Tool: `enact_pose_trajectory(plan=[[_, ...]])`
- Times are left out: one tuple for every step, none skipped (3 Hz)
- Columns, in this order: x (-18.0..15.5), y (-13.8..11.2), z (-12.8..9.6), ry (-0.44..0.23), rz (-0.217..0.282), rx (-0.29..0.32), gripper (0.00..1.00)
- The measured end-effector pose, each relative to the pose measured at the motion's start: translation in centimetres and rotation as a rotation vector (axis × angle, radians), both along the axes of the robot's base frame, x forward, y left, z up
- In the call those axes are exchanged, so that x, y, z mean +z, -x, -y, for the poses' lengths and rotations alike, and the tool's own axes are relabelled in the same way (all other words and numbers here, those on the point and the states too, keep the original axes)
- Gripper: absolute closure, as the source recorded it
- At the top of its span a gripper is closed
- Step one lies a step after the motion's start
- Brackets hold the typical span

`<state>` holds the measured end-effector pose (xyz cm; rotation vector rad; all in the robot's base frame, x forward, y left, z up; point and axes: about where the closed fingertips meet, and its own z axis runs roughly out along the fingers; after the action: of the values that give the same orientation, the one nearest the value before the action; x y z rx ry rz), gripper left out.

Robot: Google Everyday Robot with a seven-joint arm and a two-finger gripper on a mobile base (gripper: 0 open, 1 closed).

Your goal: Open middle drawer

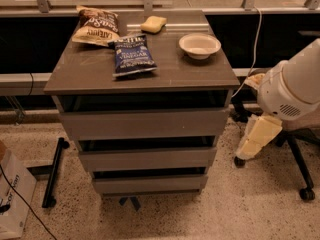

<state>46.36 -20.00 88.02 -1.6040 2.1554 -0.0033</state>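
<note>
I see a matte grey-brown drawer cabinet (142, 79). Its flat-fronted middle drawer (147, 159) sits between a taller and a slimmer front. My cream gripper (249, 146) hangs off the cabinet's right edge; I cannot tell its grip. The crinkly blue chip bag (132, 56) has white print.

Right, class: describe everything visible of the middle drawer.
The middle drawer is a wide grey-brown flat panel with no handle, of medium height, between a taller front above and a slimmer front below. A dark gap runs along its top edge. It does not look pulled out. Nothing touches it; the end effector hangs off to its right.
</note>
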Motion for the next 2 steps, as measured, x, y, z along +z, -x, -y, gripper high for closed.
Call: enact_pose_trajectory(plan=[[-5.26, -1.96, -1.60, -0.047, -0.024, 0.002, 0.00], [-5.81, -2.35, -1.58, -0.054, -0.021, -0.001, 0.00]])
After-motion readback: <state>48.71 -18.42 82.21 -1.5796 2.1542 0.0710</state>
